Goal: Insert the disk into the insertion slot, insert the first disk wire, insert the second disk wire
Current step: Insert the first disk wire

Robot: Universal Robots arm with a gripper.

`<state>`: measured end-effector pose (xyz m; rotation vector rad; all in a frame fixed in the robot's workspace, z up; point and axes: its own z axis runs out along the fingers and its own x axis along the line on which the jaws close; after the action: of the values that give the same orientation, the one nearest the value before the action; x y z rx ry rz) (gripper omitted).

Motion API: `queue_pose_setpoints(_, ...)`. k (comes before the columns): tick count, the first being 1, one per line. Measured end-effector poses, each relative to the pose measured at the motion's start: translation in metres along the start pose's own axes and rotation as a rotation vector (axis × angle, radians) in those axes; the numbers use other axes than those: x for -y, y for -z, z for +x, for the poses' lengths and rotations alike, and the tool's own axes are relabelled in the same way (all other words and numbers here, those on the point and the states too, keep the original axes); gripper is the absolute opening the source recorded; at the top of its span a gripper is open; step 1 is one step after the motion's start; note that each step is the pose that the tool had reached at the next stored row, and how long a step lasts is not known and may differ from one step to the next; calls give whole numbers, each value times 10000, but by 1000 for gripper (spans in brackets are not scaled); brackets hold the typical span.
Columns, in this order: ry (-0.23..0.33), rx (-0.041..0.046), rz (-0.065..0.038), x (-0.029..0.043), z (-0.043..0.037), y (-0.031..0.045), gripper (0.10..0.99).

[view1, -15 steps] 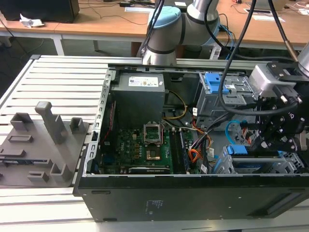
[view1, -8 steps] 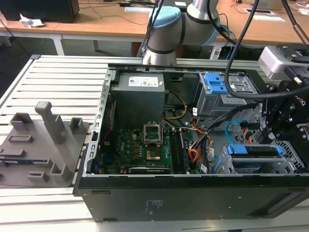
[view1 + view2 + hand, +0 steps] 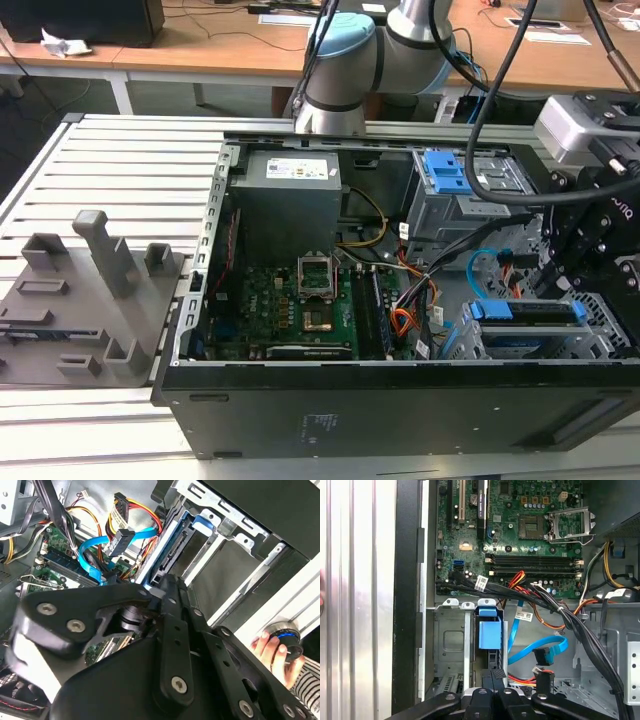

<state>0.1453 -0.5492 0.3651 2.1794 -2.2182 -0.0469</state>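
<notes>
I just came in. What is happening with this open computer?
A robot arm's gripper hangs at the disk, which sits in the slot of an open computer case. The orange-red wires and the blue cable lie loose beside it, not plugged in. A person's hand rests on a knob outside the case.

Bright light falls evenly in the exterior view, though I see the case (image 3: 350, 410) shaded inside along its near wall. Glare bleaches the table (image 3: 355, 580) in the first wrist view; the gripper (image 3: 167, 582) looms dark and soft in the second wrist view.
</notes>
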Motion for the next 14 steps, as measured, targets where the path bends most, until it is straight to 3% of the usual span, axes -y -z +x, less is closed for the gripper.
queue_pose_setpoints(4, 0, 0, 0, 0, 0, 2, 361)
queue_pose_setpoints(7, 0, -6, 1, -1, 1, 13, 361)
queue_pose_setpoints(10, 0, -1, 0, -8, 0, 186, 361)
queue_pose_setpoints(14, 0, 2, 0, -12, 1, 280, 361)
